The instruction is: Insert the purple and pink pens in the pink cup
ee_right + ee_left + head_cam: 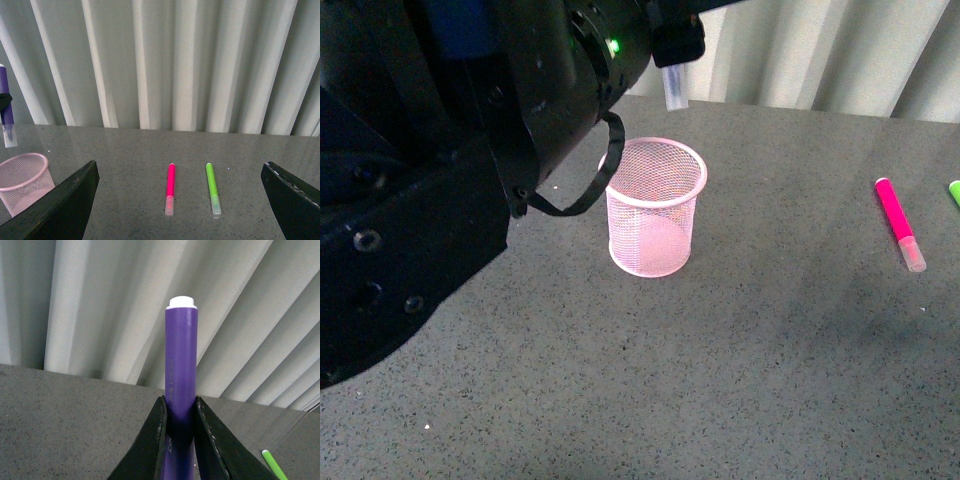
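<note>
Pink cup (645,235) upright on desk (770,380), looks empty through the mesh. Purple pen (181,380) clamped in left hand (180,402), above cup's far rim. Pink pen (899,222) flat, well right of cup. Right hand (180,165) spread wide. Open desk all round cup.

Faint lettering lengthwise on the barrel of the purple pen (181,390), shown at 12 o'clock of the pink cup (655,215) in the front view, too blurred to be read, nothing else legible.
</note>
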You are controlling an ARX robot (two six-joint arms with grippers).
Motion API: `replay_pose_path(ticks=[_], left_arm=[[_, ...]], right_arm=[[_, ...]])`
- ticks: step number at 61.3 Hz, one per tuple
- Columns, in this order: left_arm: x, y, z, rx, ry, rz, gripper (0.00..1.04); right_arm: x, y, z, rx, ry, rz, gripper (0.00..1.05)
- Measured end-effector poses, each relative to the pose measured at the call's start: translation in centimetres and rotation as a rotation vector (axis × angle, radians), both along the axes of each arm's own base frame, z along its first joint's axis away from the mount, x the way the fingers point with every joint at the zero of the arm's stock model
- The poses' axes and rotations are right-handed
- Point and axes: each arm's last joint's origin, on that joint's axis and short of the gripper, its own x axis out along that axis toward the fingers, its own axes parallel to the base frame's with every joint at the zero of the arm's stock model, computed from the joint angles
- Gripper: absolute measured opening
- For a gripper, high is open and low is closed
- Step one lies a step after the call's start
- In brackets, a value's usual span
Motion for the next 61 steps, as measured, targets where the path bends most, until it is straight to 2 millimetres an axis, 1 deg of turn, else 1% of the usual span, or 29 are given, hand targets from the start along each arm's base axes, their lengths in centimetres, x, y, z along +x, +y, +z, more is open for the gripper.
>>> replay_pose_path(ticks=[10, 17, 33, 57, 61], left_arm=[[0.3, 0.1, -1.7, 0.033, 0.035, 0.038, 0.12], [1.0, 0.6, -2.9, 0.051, 0.066, 0.061, 0.12], [1.7, 1.5, -3.7, 0.059, 0.082, 0.089, 0.12], [1.4, 1.6, -4.5, 0.058, 0.122, 0.067, 0.12], [1.2, 1.6, -4.8, 0.065, 0.143, 0.051, 0.23]], right_arm=[[0.0, 0.0, 0.0, 0.000, 0.000, 0.000, 0.98], [0.0, 0.0, 0.0, 0.000, 0.000, 0.000, 0.98], [0.0, 0.0, 0.0, 0.000, 0.000, 0.000, 0.98], [0.0, 0.0, 0.0, 0.000, 0.000, 0.000, 0.98], [0.0, 0.0, 0.0, 0.000, 0.000, 0.000, 0.98]])
